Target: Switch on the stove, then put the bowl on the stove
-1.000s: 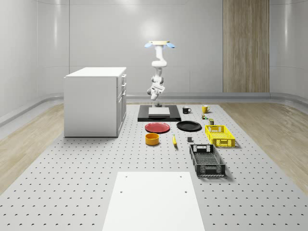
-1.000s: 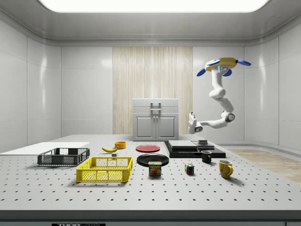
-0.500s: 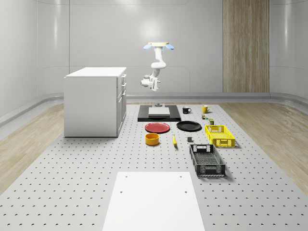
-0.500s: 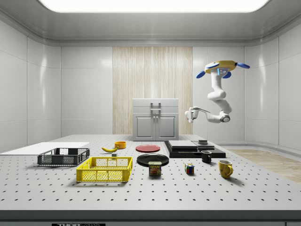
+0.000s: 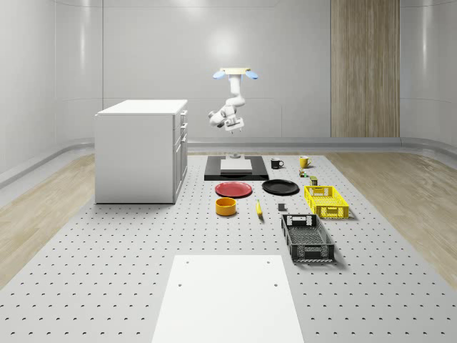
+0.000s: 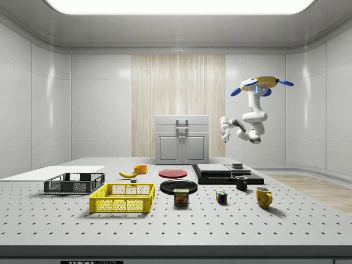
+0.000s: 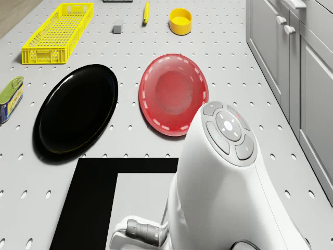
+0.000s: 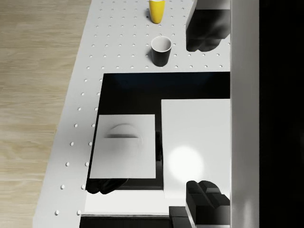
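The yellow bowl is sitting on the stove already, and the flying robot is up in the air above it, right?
Not quite. The yellow bowl sits on the table, in front of the red plate, not on the stove, as the whole-scene view shows. The drone does hover above the stove.

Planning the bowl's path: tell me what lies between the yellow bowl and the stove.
In the whole-scene view, the red plate lies between the yellow bowl and the stove. The drone view shows the same order, with the black plate off to the side.

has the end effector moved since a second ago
Yes. The end effector has risen away from the stove, now hanging well above it, under the hovering drone.
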You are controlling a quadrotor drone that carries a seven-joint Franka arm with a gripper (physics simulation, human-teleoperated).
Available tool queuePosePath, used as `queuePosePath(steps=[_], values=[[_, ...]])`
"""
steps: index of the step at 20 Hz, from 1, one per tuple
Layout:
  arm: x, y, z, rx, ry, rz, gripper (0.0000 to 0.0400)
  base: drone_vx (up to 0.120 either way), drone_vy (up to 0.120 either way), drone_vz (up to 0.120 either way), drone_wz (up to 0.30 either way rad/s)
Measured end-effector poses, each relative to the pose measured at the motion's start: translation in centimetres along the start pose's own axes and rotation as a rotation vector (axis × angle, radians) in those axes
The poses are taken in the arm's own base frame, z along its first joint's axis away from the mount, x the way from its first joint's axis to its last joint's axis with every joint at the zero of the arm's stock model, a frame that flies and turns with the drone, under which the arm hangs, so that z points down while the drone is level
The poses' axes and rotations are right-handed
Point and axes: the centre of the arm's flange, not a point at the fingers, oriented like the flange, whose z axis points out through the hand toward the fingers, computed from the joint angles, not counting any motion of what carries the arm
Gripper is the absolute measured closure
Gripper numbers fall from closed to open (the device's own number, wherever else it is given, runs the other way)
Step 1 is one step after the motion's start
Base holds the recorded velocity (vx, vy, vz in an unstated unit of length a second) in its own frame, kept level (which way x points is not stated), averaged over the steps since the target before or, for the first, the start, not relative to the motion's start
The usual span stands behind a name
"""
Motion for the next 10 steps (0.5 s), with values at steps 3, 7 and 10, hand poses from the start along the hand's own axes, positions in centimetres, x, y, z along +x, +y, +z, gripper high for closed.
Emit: queuePosePath(steps=[3,7,10], values=[[-0.7,-0.7,0.0,-0.067,0.07,-0.002,0.0,-0.12,0.0,-0.12,0.0],[-1.2,-1.2,0.1,-0.115,0.121,-0.004,0.0,-0.03,0.0,-0.12,0.0],[-1.4,-1.3,0.1,-0.134,0.142,-0.005,0.0,-0.107,0.0,-0.12,0.0]])
